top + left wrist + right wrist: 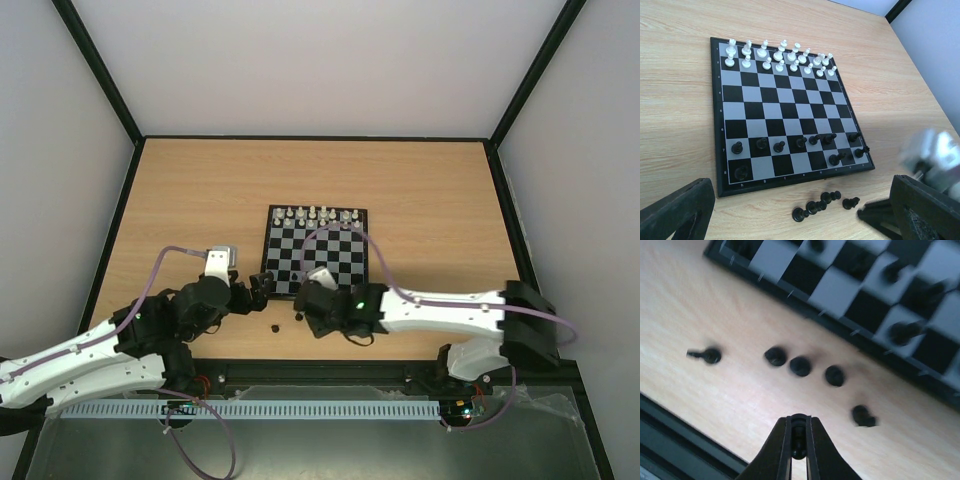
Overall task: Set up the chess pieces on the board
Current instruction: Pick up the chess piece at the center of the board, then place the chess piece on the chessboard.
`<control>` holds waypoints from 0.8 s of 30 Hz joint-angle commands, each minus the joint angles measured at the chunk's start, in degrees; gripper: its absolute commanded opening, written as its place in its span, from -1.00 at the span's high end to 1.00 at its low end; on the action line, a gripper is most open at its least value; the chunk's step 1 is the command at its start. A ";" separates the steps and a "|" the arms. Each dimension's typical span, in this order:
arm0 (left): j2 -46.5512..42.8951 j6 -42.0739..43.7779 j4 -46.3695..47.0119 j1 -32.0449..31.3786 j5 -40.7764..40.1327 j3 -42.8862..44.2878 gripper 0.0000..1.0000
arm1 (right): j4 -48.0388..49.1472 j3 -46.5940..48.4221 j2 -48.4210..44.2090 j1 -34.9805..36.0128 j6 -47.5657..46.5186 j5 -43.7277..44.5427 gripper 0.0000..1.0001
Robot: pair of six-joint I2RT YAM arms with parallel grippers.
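Note:
The board (330, 262) lies mid-table, with white pieces along its far edge. In the left wrist view the board (765, 110) carries several black chess pieces (780, 146) on its two near rows. Several more black pieces (812, 206) lie loose on the wood just in front of it. My left gripper (262, 287) is open and empty at the board's near left corner, its fingers (680, 210) wide apart. My right gripper (798, 426) is shut on one small black piece (798, 440) and holds it above the loose pieces (800, 366) beside the board's edge (790, 290).
One black piece (710, 355) lies apart from the others, nearer the table's dark front rail (670, 430). The right gripper (935, 160) shows blurred at the right of the left wrist view. Bare wood surrounds the board (200, 200).

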 commanded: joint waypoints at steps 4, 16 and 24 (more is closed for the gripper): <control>2.08 1.11 1.91 0.33 0.45 -0.44 -0.98 | -9.92 0.01 -11.04 -12.41 -4.03 4.28 0.94; 4.26 1.89 2.87 0.49 1.01 -0.33 -0.98 | -3.10 1.39 -0.61 -26.52 -12.28 -2.92 0.94; 4.14 2.02 2.41 0.56 0.75 -0.23 -0.98 | -0.22 3.42 6.47 -26.72 -13.70 -4.97 0.94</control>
